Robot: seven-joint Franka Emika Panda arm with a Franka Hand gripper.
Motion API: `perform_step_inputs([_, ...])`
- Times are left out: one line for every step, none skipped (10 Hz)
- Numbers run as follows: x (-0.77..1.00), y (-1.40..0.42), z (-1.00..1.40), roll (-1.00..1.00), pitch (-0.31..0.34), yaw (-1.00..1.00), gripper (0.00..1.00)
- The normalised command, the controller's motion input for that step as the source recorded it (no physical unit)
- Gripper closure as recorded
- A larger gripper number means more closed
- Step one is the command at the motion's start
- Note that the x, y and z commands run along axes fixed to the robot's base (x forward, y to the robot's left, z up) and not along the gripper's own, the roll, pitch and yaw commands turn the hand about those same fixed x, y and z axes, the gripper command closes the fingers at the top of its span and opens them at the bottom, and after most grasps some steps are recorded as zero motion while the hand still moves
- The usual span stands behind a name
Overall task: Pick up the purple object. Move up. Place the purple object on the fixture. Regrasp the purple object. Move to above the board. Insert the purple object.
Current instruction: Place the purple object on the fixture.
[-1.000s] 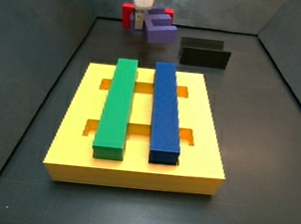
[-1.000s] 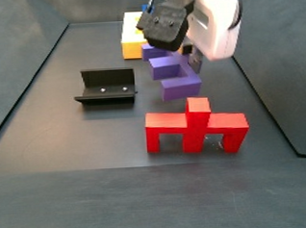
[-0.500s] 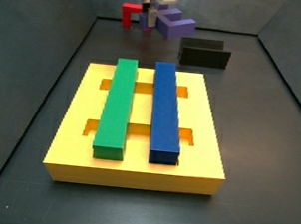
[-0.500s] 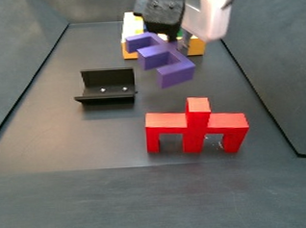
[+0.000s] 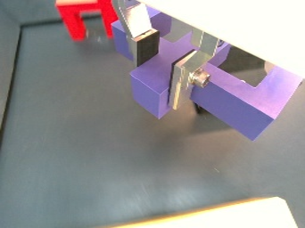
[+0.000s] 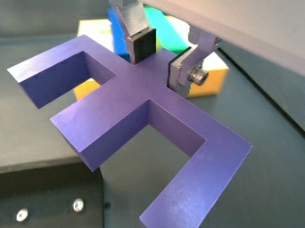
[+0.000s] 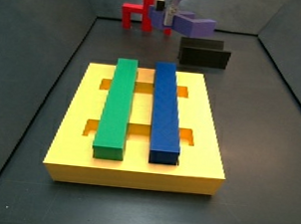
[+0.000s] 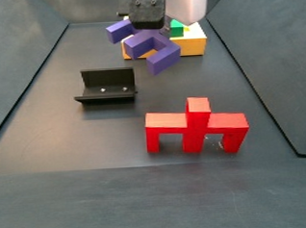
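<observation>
Matte purple, blocky and sharp-edged: the purple object (image 6: 143,111) fills both wrist views, a wide crossbar with a central stem and two short legs, its faces smooth and flat. The gripper (image 6: 161,55) is clamped on the stem, the flat silver plates with dark pads (image 5: 144,49) pressed on either side, so the jaws stand narrow with the piece between them. In a side view the purple object (image 8: 145,44) hangs tilted in the air under the gripper (image 8: 148,25), clear of the dark floor and near the far end of the enclosure. The fixture (image 8: 105,88), a dark L-shaped bracket with small pale screw heads, stands on the floor, lower and well apart from the piece. The red piece (image 8: 195,128) sits nearer the camera. The board (image 7: 138,123), a thick yellow slab with slots, carries a long green bar (image 7: 116,103) and a long blue bar (image 7: 166,111).
</observation>
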Motion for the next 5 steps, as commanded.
perform_step_inputs([0.37,-0.27,0.07,-0.77,0.434,0.41,1.00])
perform_step_inputs([0.37,-0.26,0.08,-0.77,0.431,0.41,1.00])
perform_step_inputs([0.34,-0.22,0.09,-0.78,0.417,0.41,1.00])
perform_step_inputs([0.27,-0.10,0.17,-0.87,0.377,0.40,1.00])
perform_step_inputs([0.27,0.00,0.23,-1.00,0.209,0.24,1.00])
